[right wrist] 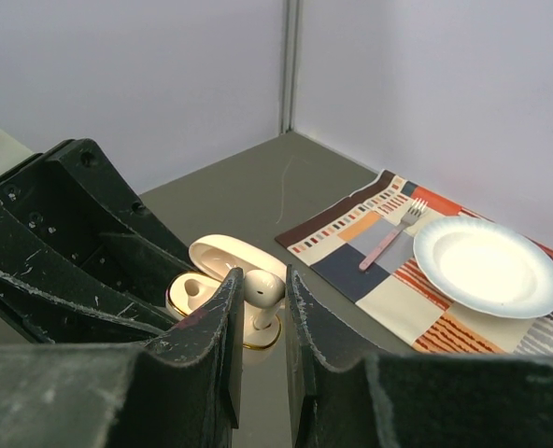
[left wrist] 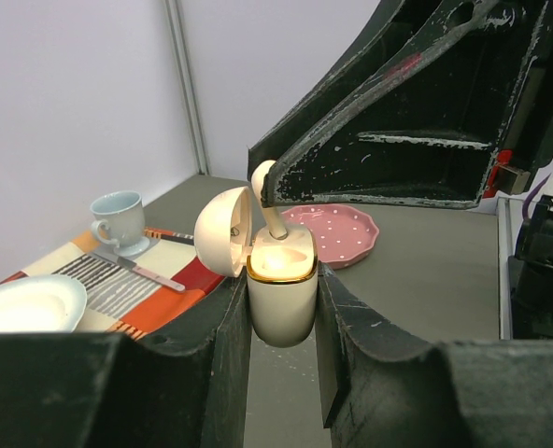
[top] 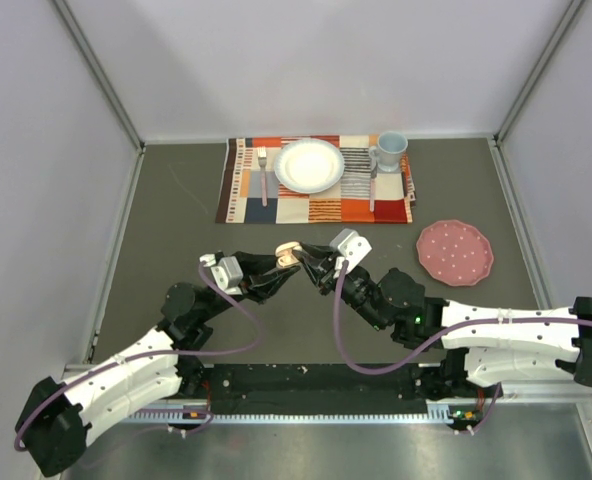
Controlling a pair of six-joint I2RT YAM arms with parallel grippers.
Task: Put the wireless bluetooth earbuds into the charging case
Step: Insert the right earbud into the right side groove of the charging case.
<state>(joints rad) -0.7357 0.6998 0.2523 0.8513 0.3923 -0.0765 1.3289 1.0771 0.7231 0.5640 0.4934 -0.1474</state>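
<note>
My left gripper (left wrist: 281, 313) is shut on the white charging case (left wrist: 281, 299), held upright with its gold-rimmed mouth up and its lid (left wrist: 222, 231) swung open to the back. My right gripper (right wrist: 260, 294) is shut on a white earbud (right wrist: 262, 289); the earbud's stem points down into the case's right socket (right wrist: 258, 331). In the left wrist view the earbud (left wrist: 269, 217) shows under the right fingers, stem in the case. In the top view both grippers meet at the case (top: 289, 250) above the table's middle. The case's left socket (right wrist: 191, 291) shows empty.
A striped placemat (top: 316, 180) at the back holds a white plate (top: 309, 165), a fork (top: 262, 172), a knife (top: 372, 185) and a light blue cup (top: 389, 150). A pink dotted plate (top: 455, 251) lies to the right. Walls enclose the table.
</note>
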